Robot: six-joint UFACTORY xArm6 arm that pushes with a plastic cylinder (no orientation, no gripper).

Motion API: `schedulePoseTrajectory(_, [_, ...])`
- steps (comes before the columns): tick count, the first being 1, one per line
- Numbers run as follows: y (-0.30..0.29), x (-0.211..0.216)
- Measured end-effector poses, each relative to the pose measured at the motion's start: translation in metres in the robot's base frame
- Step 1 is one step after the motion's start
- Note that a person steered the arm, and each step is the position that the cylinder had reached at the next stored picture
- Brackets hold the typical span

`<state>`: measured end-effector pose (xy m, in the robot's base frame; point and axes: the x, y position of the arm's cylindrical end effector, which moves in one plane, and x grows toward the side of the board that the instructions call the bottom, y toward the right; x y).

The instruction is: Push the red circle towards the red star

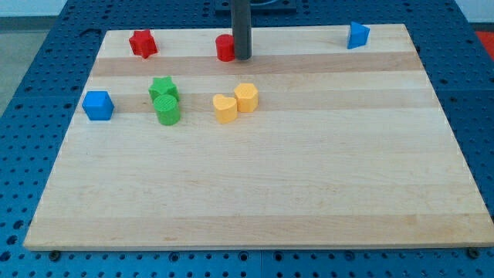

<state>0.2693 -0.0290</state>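
Note:
The red circle [225, 48] lies near the view's top, a little left of the board's middle. My tip [242, 58] stands right against its right side, touching or nearly touching it. The red star [142, 42] lies near the top left, well to the left of the red circle, with bare wood between them.
A green star [163, 87] and a green cylinder [167, 110] sit together left of centre. A blue cube [98, 105] lies at the left edge. A yellow heart [225, 109] and a yellow hexagon [246, 97] touch near the centre. A blue block [357, 35] lies at top right.

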Motion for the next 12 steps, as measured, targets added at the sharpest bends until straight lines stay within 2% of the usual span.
schedulePoseTrajectory(6, [-0.038,0.016])
schedulePoseTrajectory(8, [-0.008,0.016])
schedulePoseTrajectory(12, [-0.012,0.005])
